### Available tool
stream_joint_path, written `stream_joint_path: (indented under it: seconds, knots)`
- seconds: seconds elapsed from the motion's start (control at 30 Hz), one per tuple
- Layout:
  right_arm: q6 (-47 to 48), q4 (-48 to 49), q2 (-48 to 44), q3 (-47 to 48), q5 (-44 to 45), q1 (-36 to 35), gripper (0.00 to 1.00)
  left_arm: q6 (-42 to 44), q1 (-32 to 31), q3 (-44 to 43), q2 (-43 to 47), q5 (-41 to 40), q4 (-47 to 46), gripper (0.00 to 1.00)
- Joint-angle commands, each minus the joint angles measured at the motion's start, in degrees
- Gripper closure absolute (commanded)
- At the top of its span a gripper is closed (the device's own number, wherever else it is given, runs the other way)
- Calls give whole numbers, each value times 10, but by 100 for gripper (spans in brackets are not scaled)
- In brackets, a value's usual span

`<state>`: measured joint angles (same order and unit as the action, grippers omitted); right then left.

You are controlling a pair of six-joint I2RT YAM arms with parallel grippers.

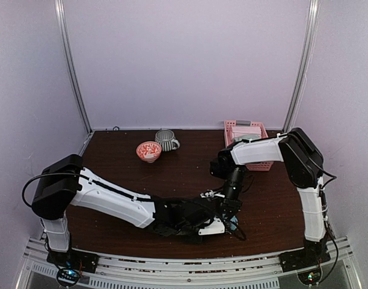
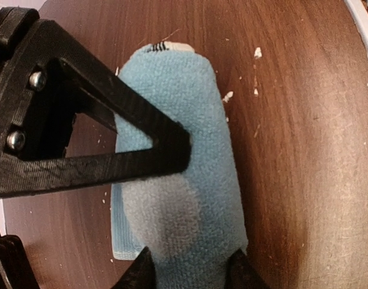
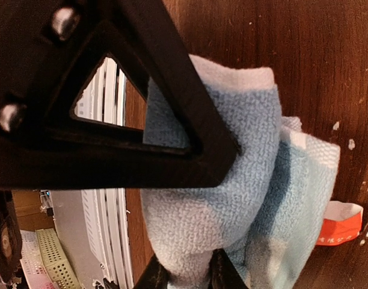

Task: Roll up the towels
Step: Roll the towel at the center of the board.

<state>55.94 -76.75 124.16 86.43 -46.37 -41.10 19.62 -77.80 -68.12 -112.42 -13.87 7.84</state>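
Two pincers meet at the near middle of the worktop (image 1: 112, 150), the left arm reaching in low from the left and the right arm bending down from the far right. The left pincer (image 2: 190, 272) has its dark tips pressed onto the near end of the labelled towel (image 2: 196, 96), a light blue roll lying flat on the wood with its length running away from the camera. A white label (image 2: 169, 46) with black marks sits at the far end of the roll, a pale grey oval patch shows close to the tips, and a flatter corner of lighter blue cloth pokes out on the left beneath it. One black triangular finger crosses the roll from the left. The right pincer (image 3: 187, 274) pinches the same towel (image 3: 256, 138), its two tips close together with bunched cloth between them. That cloth is light blue with whitish patches and a white edge on top, folded over itself on the worktop, with an orange tag (image 3: 340, 226) sticking out on the right. From above the towel is almost wholly hidden under the two wrists. Farther back stand a red-and-white bowl (image 1: 148, 151) and, just beside it to the right, a grey ribbed mug (image 1: 166, 140). A pink basket (image 1: 262, 164) sits at the far right, partly behind the right arm.
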Motion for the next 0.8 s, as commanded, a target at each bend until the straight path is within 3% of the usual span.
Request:
stream_joint_path:
  seconds: [0.0,0.1,0.17,0.3,0.6,0.77]
  knots:
    - [3,8,22,5,16,-3,82,-17,6,-23,-32,37,0,70]
    - [18,-6,9,8,10,-2,76,-33,10,-39,-43,48,29,80]
    - [25,-9,-20,7,5,-1,66,-44,12,-45,-45,56,45,85]
    - [7,-4,-106,24,22,7,57,-68,13,-52,-44,73,87,90]
    - [-158,35,-288,119,33,109,54,-149,27,-76,-46,158,175,94]
    - [-217,144,-442,72,31,170,54,-197,71,-94,-69,274,195,94]
